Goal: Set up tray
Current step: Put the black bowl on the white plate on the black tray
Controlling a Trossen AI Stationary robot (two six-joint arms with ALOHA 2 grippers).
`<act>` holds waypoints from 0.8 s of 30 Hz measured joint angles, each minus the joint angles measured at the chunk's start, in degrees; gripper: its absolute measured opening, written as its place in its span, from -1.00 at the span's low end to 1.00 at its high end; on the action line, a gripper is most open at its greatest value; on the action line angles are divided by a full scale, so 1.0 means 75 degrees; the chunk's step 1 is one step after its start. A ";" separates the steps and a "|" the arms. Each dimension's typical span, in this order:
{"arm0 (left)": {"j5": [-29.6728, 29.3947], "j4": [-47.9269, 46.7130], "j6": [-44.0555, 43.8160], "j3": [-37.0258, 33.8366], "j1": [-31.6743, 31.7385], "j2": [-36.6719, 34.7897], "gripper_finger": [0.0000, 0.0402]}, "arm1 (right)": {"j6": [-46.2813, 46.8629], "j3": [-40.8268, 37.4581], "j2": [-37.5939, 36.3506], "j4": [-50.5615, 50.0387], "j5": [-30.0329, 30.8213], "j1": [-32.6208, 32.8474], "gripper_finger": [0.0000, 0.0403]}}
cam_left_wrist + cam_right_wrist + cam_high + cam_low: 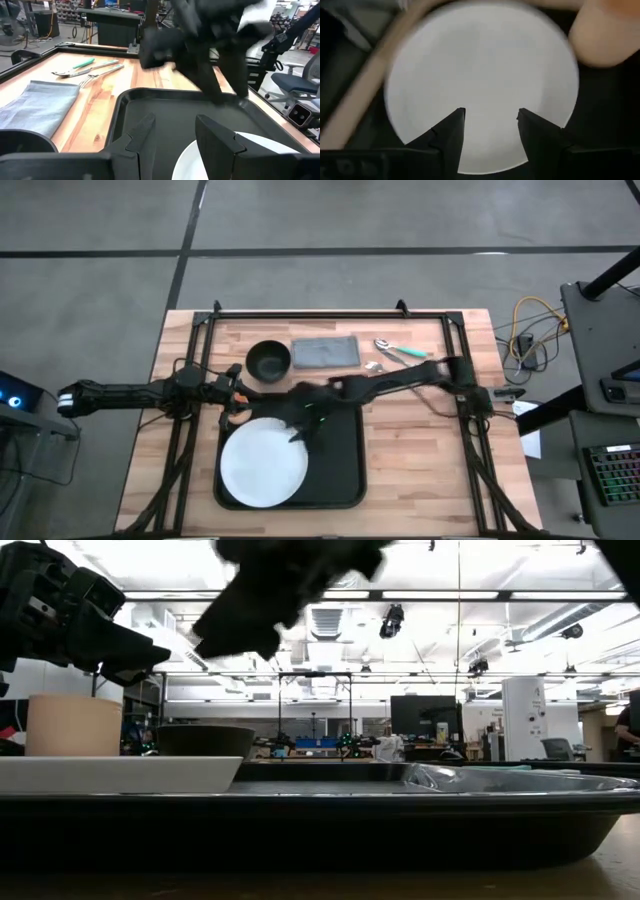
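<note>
The tray (340, 465) lies low in the centre of the high view, on the wooden table (420, 450), and the white plate (262, 463) is already set in its left half, reaching to the left rim. The step in hand is judged to be the stocking of the tray, with the plate and the tan cup placed and the rest still to be brought.

The right gripper (305, 423) is moving above the plate's upper right part; in the right wrist view its fingers (451, 131) are spread apart over the white disc with nothing between them. The left gripper (236, 392) is stationed just off the tray's upper left corner, and in its own wrist view its fingers (142, 134) are likewise parted and empty.

Outside the tray, the dark bowl (268, 360) stands above it in the frame, apparently empty; the grey cloth (325, 352) is spread to its right, and the cutlery (395, 352) lies further right. The tan cup (72, 725) inside the tray is seen at the left of the low view.

For the next move, one of these outlying items would probably have to be reached, gripped and carried to the tray's bare right half.
</note>
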 joint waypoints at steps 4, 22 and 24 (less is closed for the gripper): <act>0.0003 0.0000 -0.0003 0.0000 -0.0002 0.0000 -0.41 | 0.0023 -0.2666 -0.1745 0.2331 0.0786 0.0029 -0.14; 0.0006 0.0003 0.0000 0.0002 -0.0003 0.0000 -0.41 | 0.0385 -0.8465 -0.5795 0.6806 0.1121 0.0154 -0.17; 0.0006 0.0080 -0.0001 0.0013 0.0000 0.0004 -0.41 | 0.0237 -0.8682 -0.6033 0.6804 0.1157 0.0168 -0.17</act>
